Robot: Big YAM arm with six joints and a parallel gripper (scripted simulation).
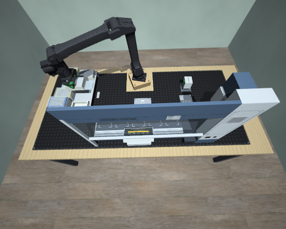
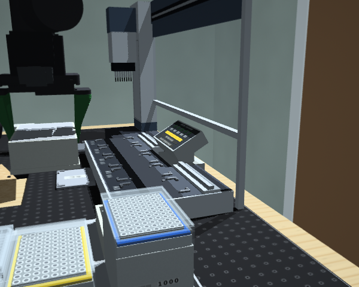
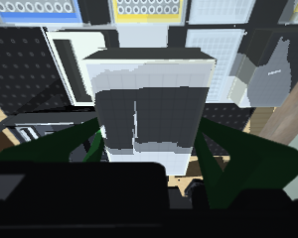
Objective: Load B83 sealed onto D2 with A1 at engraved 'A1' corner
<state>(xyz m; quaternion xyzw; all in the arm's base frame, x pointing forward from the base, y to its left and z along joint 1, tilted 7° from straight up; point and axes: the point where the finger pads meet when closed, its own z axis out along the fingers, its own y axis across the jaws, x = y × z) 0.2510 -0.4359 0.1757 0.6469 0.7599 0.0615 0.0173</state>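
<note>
My gripper (image 2: 42, 136) is shut on a grey deep-well block (image 2: 43, 148), with one green finger on each long side. The block hangs level above the shelf end of the table, clear of the other labware. In the wrist view the block (image 3: 151, 114) fills the middle between the fingers, and its sealed top looks part light, part dark. I cannot read its ID label. The deck (image 2: 136, 163) with its rows of corner brackets lies to the right under the gantry and all its positions are empty. From overhead the gripper (image 1: 69, 83) is at the far left.
On the shelf stand a blue-rimmed tip rack (image 2: 145, 216), a yellow-rimmed one (image 2: 49, 253) and a white reservoir (image 3: 72, 64). The regrip nest (image 2: 72, 179) lies on the board near the deck. The pipetting head (image 2: 121, 55) hangs over the deck's far end. The READY key (image 1: 187, 82) stands right of the arm's base.
</note>
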